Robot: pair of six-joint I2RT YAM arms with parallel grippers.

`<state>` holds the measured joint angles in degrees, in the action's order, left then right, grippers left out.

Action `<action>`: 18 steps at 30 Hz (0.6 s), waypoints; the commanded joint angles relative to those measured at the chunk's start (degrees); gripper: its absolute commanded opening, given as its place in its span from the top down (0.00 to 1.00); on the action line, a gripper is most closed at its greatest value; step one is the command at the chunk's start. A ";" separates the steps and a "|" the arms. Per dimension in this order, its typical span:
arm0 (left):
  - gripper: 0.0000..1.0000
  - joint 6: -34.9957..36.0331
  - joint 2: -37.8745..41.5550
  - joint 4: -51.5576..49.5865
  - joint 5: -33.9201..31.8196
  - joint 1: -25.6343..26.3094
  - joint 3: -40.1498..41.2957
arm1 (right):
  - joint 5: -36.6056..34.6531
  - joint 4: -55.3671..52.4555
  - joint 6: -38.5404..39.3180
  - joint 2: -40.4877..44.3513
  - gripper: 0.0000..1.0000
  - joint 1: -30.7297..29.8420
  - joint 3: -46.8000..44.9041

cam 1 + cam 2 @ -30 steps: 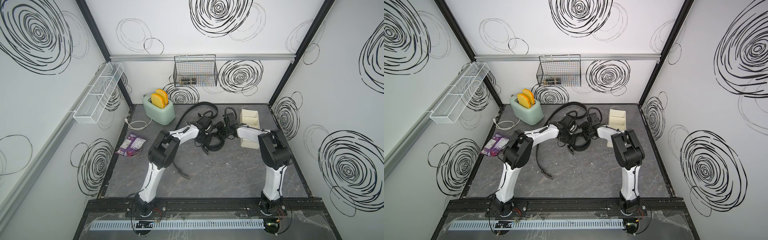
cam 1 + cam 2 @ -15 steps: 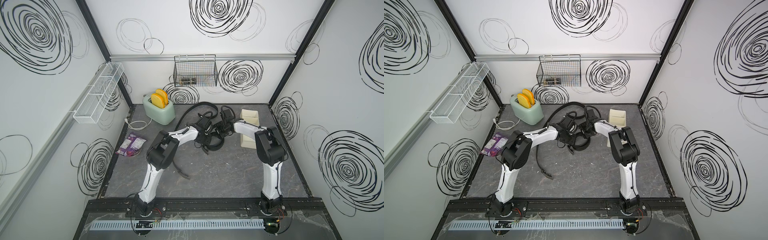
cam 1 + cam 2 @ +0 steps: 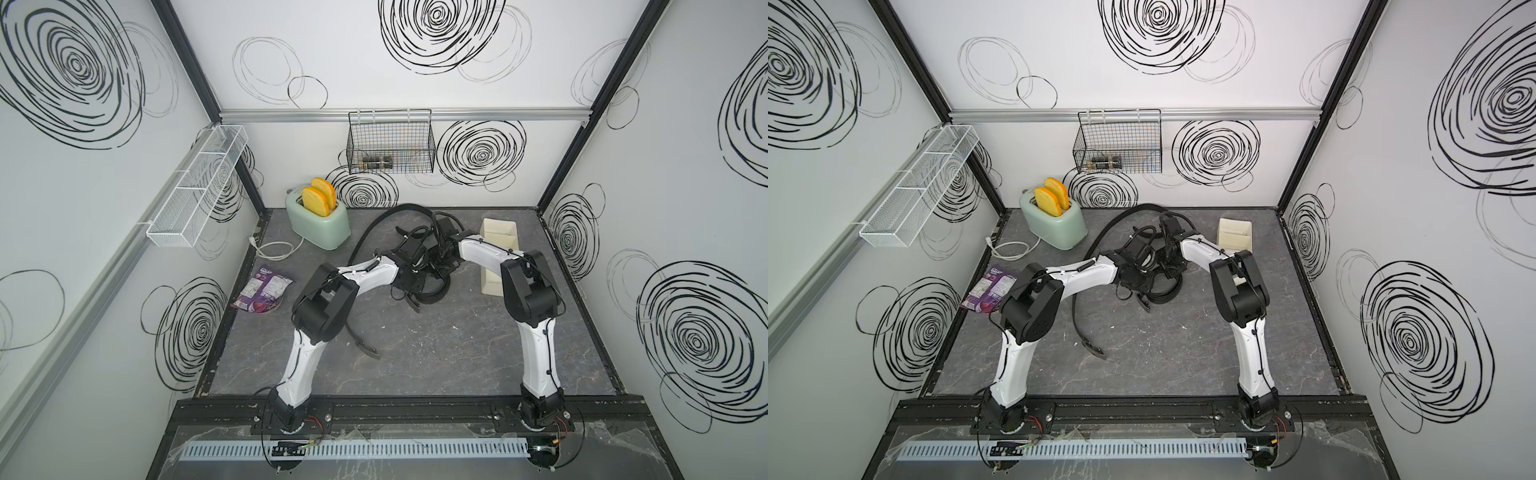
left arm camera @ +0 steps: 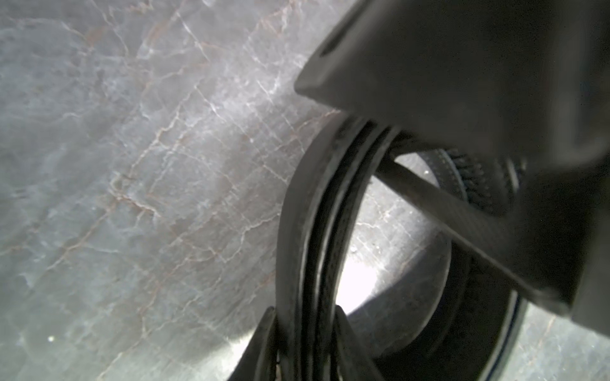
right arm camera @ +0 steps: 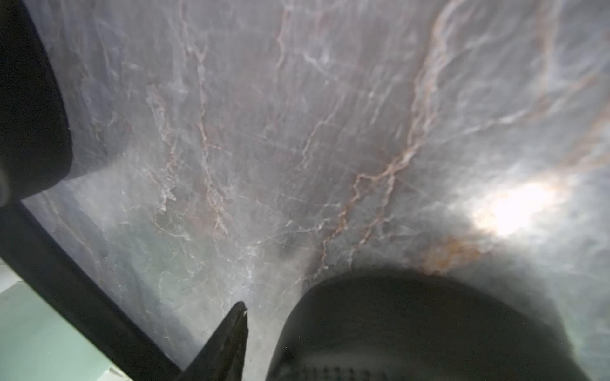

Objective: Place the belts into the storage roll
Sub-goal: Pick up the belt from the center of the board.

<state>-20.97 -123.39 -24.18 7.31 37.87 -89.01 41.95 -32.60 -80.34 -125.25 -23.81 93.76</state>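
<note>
Left claw clenched on the coiled belt, bench just beneath it; right claw close beside it; its grip I cannot tell.

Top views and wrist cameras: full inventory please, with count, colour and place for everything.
coiled black strap belt: one, black, table centre.
long uncoiled black belt: one, black, arcing from the table's back to its mid-front.
cream-white plastic divided tray: one, cream, back right.
mint-green toaster: one, green, back left.
orange-yellow toast slices: two, in the toaster's slots.
white power cord: one, white, beside the toaster.
purple foil snack packet: one, purple, left edge.
black wire basket: one, black, back wall; contents unclear.
white wire-mesh shelf: one, white, left wall.
grey marble-look table: one, grey.
left gripper: black, clamped on the coiled belt.
right gripper: black, by the coiled belt; whether open or shut unclear.
</note>
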 commanded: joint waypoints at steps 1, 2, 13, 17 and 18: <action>0.71 0.67 3.64 -2.49 1.39 1.16 1.44 | -7.94 -8.44 1.07 -6.36 0.60 -0.17 -1.12; 0.71 0.59 3.84 -2.31 1.55 1.16 1.72 | -7.96 -8.46 1.14 -6.49 0.62 -0.33 -1.51; 0.70 0.83 5.06 -1.65 1.84 0.81 3.19 | -8.38 -6.41 0.00 -6.30 1.00 -1.21 -3.14; 0.64 0.24 6.33 -1.10 2.24 0.16 3.02 | -7.80 -2.91 -0.64 -4.80 1.00 -1.16 -2.13; 0.61 -0.07 7.05 -0.70 2.69 -0.05 3.23 | -7.47 -1.23 -0.31 -4.25 1.00 -1.15 -1.23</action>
<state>-21.98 -120.88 -23.83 8.05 38.02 -86.28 40.01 -34.22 -81.41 -125.51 -24.97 94.06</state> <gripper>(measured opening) 0.378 0.142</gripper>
